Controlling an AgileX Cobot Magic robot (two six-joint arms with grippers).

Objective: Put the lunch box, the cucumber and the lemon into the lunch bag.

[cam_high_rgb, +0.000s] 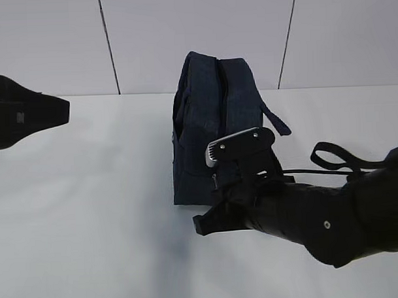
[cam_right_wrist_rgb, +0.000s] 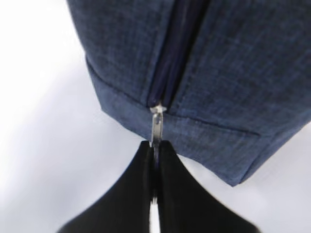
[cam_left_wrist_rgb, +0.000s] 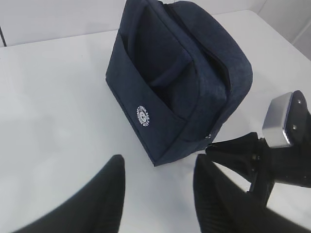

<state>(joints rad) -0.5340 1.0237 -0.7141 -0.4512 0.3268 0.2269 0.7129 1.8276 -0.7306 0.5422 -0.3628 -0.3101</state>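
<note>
R hand (cam_right_wrist_rgb: 154, 150): fingers together, clamped on silver metal zipper pull (cam_right_wrist_rgb: 156, 127) at bag's near lower end.
L hand (cam_left_wrist_rgb: 155, 194): fingers apart, holding nothing, well left of bag.
Boxy dark navy fabric lunch bag (cam_high_rgb: 211, 129): upright on white bench (cam_high_rgb: 90, 225), zipper closed, strap handles hanging at sides.

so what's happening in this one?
The right gripper has its jaws shut on the zipper pull at the end of the lunch bag, whose zipper looks closed. The left gripper hangs open off to the side, holding nothing. No lunch box, cucumber or lemon is in view.
</note>
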